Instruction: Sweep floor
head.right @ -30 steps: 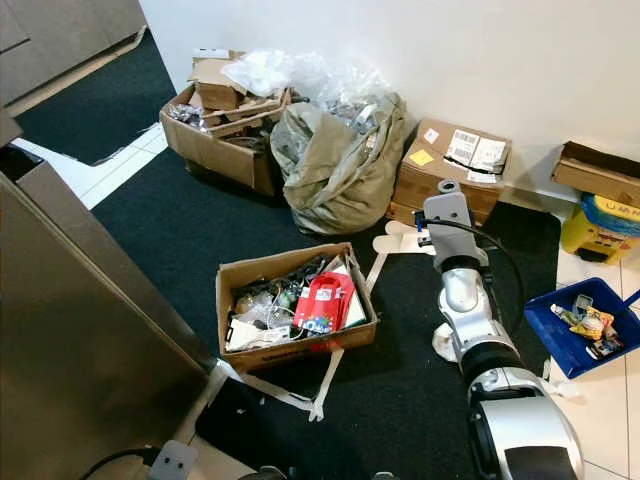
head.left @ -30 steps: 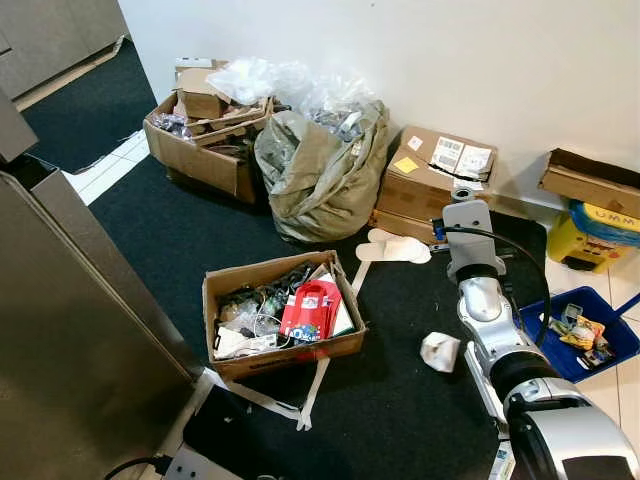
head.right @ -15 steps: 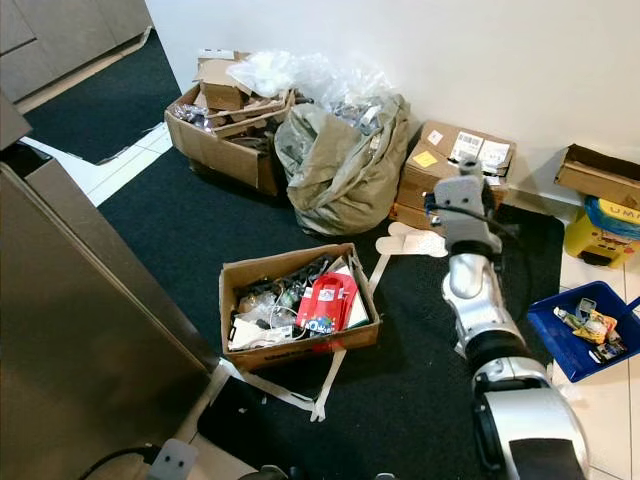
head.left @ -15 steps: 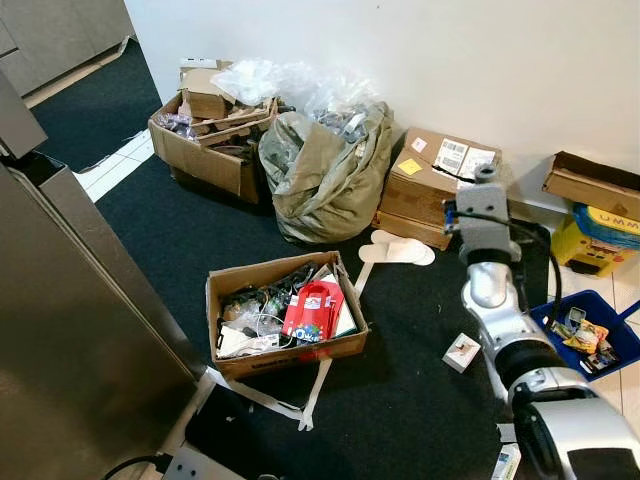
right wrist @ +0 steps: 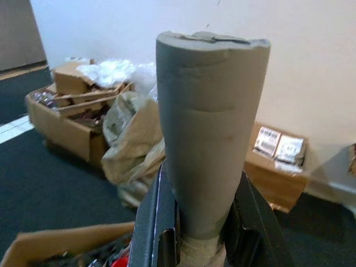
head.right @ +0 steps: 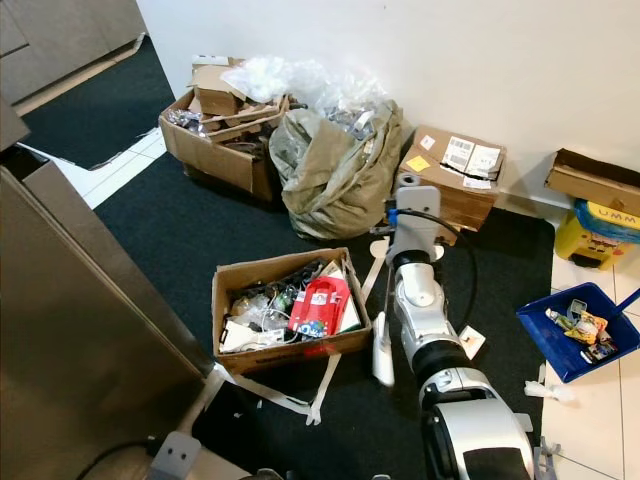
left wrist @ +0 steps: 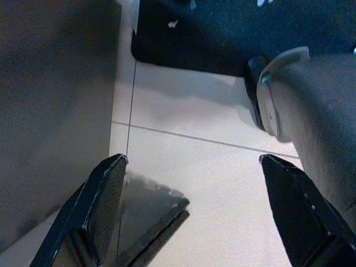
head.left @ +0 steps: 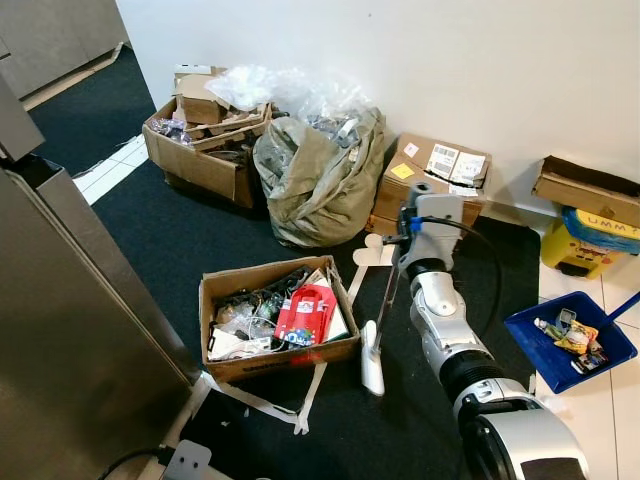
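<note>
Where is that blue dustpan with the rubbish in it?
In the head views the blue dustpan lies on the pale tiles at the robot's right, beside the dark carpet's edge and just in front of the yellow container by the wall.

Open box (head.left: 275, 318) left of broom head (head.left: 372, 368); sack (head.left: 315, 180) behind; dustpan (head.left: 570, 336) far right.

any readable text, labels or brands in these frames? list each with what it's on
"UMM", partly cut off, reading uncertain: blue lettering on the yellow container by the wall.
Shipping labels on the closed cardboard box: too small to read.
Yellow sticker on the same box: no legible text.
Red package in the open cardboard box: print blurred, unreadable.
</note>
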{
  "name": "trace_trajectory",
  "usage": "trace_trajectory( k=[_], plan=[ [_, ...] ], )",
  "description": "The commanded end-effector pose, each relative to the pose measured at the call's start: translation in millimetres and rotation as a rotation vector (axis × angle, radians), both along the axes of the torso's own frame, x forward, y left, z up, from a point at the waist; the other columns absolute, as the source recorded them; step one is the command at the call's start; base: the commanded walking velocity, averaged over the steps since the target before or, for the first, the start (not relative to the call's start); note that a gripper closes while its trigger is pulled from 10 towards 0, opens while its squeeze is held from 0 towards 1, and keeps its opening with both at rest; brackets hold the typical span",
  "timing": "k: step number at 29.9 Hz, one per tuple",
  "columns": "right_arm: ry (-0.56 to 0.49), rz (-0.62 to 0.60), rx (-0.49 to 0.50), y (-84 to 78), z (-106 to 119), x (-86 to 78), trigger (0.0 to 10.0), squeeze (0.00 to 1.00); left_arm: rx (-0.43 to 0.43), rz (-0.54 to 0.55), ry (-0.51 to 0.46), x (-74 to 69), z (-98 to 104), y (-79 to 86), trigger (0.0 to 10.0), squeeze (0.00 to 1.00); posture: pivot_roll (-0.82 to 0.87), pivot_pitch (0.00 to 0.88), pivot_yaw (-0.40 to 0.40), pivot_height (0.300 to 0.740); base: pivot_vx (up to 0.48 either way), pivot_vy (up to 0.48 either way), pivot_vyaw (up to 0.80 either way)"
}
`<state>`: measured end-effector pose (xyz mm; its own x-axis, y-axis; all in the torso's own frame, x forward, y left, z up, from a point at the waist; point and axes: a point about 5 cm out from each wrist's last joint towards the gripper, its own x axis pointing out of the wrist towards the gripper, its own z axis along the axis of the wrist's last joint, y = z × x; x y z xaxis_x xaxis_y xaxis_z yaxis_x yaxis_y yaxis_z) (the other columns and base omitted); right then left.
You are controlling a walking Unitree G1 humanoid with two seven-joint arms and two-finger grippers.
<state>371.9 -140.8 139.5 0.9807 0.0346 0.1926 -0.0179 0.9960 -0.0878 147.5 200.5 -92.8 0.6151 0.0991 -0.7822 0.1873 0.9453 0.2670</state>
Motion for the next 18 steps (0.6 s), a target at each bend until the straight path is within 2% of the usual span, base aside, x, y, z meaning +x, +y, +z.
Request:
trace_trajectory(
  k=[1,2,3,4,6,18],
  plan=[
    [0.070,0.035,0.010,8.3,-17.5,-5.9,10.0,0.00,-0.004,0.006,0.017,-1.0,-1.5,-2.9,10.0,0.00,-0.08,0.068,0.015,0.740,0.000,0.000,0.00],
    [0.147,0.056,-0.023,14.3,-36.0,-12.6,10.0,0.00,-0.008,0.008,0.005,5.9,0.6,-5.1,10.0,0.00,-0.09,0.042,0.019,0.740,0.000,0.000,0.00],
    [0.147,0.056,-0.023,14.3,-36.0,-12.6,10.0,0.00,-0.008,0.008,0.005,5.9,0.6,-5.1,10.0,0.00,-0.09,0.042,0.019,0.740,0.000,0.000,0.00],
    [0.225,0.072,-0.045,18.4,-51.3,-18.2,10.0,0.00,-0.011,0.008,-0.006,12.0,2.6,-6.8,10.0,0.00,-0.09,0.036,0.017,0.740,0.000,0.000,0.00],
    [0.271,0.120,-0.047,22.6,-63.7,-25.4,10.0,0.00,-0.016,0.012,-0.020,19.2,5.2,-8.2,10.0,0.00,-0.09,0.019,0.018,0.740,0.000,0.000,0.00],
    [0.259,0.202,-0.021,24.8,-65.7,-29.8,10.0,0.00,-0.044,0.059,-0.043,28.0,8.5,-10.6,10.0,0.00,-0.11,0.000,0.013,0.740,0.000,0.000,0.00]
  ],
)
